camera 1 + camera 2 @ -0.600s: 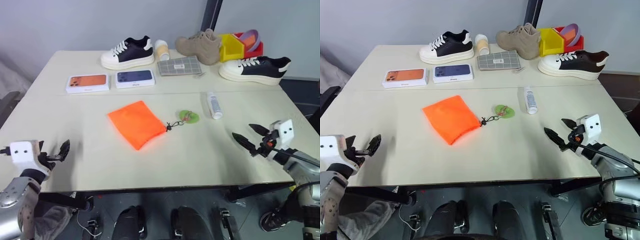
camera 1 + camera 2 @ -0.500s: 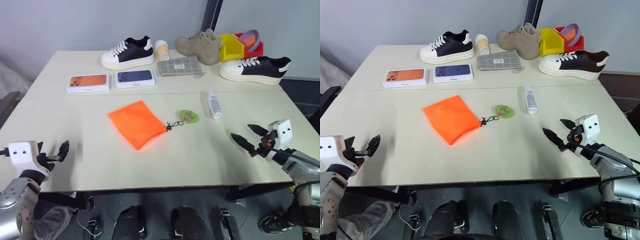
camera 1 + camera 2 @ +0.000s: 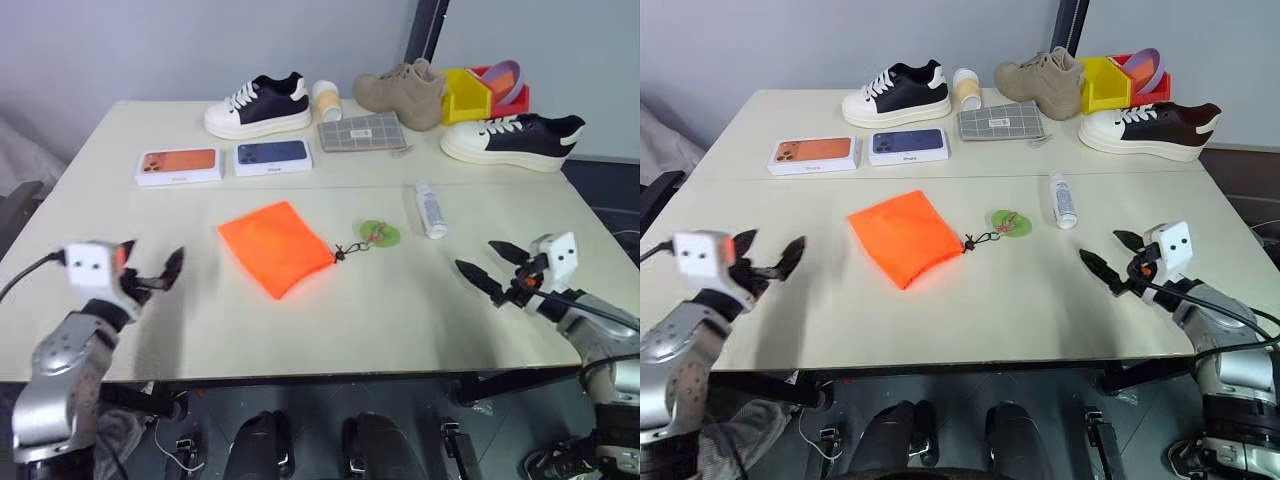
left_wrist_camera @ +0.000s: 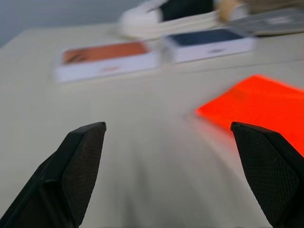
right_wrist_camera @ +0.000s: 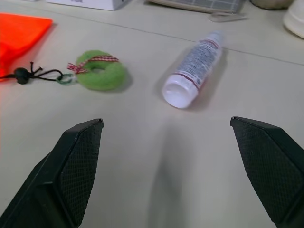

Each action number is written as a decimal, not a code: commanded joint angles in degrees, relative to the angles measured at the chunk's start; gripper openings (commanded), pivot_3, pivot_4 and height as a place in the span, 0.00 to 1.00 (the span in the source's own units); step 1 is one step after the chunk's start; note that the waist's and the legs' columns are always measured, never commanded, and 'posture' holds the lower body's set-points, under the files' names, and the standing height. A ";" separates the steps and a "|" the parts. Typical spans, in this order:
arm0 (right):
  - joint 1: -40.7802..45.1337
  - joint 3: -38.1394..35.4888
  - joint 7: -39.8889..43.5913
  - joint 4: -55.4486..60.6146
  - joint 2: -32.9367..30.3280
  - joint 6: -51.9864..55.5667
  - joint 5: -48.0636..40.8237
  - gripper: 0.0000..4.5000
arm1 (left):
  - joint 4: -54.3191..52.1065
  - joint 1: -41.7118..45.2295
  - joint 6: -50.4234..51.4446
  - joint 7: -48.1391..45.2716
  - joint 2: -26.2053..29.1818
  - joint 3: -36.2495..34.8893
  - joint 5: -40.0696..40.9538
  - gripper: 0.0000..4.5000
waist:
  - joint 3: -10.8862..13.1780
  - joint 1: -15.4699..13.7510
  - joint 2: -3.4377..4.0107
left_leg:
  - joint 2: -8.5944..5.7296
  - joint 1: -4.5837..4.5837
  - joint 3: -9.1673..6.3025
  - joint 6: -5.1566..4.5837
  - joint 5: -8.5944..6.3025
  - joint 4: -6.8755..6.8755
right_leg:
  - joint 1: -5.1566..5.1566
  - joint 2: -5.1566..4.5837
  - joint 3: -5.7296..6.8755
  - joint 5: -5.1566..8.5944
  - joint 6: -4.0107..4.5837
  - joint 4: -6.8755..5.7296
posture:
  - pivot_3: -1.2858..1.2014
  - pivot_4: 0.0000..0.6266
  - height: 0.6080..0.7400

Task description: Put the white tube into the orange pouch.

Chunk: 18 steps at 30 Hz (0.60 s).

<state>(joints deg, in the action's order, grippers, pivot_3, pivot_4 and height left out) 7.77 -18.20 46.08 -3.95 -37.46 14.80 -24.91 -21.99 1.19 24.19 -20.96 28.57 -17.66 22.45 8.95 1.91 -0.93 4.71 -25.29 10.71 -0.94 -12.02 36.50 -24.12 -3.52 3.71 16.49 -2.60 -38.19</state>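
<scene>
Head views: the left pincer (image 3: 150, 275) hangs over the near left part of the surface (image 3: 400, 300), its two black fingers spread apart and empty. The orange pouch (image 3: 274, 246) lies flat ahead of it and toward the right pincer, well apart from it. The right pincer (image 3: 493, 268) hangs over the near right part of the surface, fingers likewise spread and holding nothing. The white tube (image 3: 430, 209) lies on its side ahead of the right pincer, slightly toward the left pincer, near but not touching. The green tag (image 3: 379, 234) rests between pouch and tube, joined to the pouch by a black cord (image 3: 347, 249). Left wrist view: both fingertips (image 4: 80, 156) stand wide apart above bare surface; the pouch (image 4: 259, 102) lies ahead near one finger, with an orange phone box (image 4: 107, 59) and a blue phone box (image 4: 209, 42) farther ahead. Right wrist view: fingers (image 5: 78, 161) stand wide apart; the tube (image 5: 194, 71) lies ahead between them, one white end facing the pincer, and the tag (image 5: 99, 71) sits beside it, apart.
</scene>
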 commanded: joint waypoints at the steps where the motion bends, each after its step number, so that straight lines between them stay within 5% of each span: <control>1: 0.03 -0.21 -0.06 4.78 -0.17 -0.74 -0.55 0.99 | -4.22 3.76 -1.32 -0.99 1.27 8.13 -5.20 1.00 | 0.00 0.00 0.00 | 0.00 0.00 0.00 0.00 0.00 0.00 | 0.00 0.00 0.00 0.00 -0.01 0.00 | 0.52 0.24 1.00; 9: -3.94 2.97 1.23 14.09 0.71 1.25 -2.15 0.99 | -3.55 12.97 -4.63 -5.29 2.90 30.82 -21.55 1.00 | 0.00 -0.87 0.00 | 0.00 0.00 0.02 -0.01 0.01 0.00 | -0.02 0.05 -0.02 -0.01 -0.04 0.00 | 0.52 0.24 1.00; 18: -6.36 5.86 2.29 15.39 1.89 -0.26 -1.14 0.99 | 0.95 16.30 -2.93 -2.91 1.59 39.33 -36.25 1.00 | 0.00 -1.13 0.00 | 0.00 -0.01 -0.03 -0.05 0.00 0.06 | -0.02 0.04 -0.02 0.00 -0.01 0.00 | 0.52 0.24 1.00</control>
<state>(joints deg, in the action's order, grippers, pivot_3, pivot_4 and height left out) 1.10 -11.87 48.27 10.38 -35.84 15.94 -25.93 -20.20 16.60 21.06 -24.81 30.72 21.38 -11.35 8.95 0.78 -0.92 4.72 -25.30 10.68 -1.00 -12.02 36.56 -24.14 -3.47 3.69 16.49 -2.61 -38.19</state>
